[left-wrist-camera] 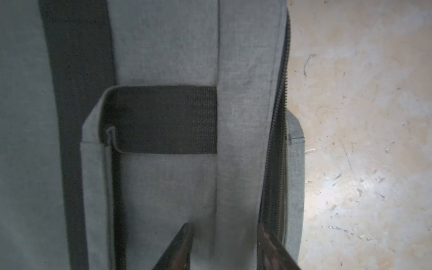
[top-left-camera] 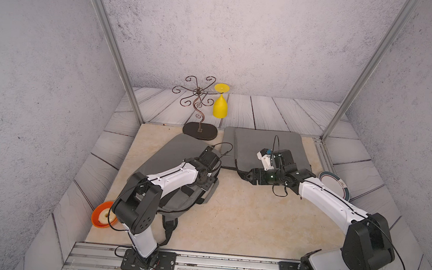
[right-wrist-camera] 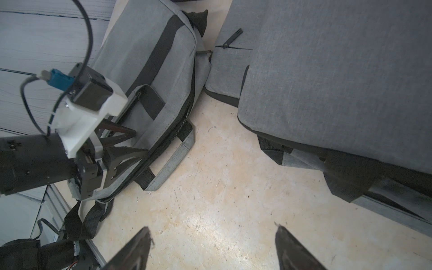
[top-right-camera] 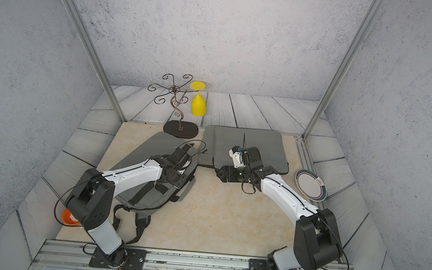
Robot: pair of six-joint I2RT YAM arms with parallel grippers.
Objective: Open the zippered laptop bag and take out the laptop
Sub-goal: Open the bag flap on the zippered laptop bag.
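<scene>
I'm holding left gripper (left-wrist-camera: pixel 223 225) astride the bag's (left-wrist-camera: pixel 163 46) zipper (left-wrist-camera: pixel 281 93) edge; whether it's pinching, I cannot tell. Right gripper (right-wrist-camera: pixel 211 226) is hovering spread over table (right-wrist-camera: pixel 222 163).

Left pincer (left-wrist-camera: pixel 224 226) points down, jaws partly apart; right pincer (right-wrist-camera: pixel 211 226) gapes wide, held well above the table.

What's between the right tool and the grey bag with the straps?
Nothing: in the right wrist view, bare beige tabletop runs from the open right tool to the grey bag and its handle.
</scene>
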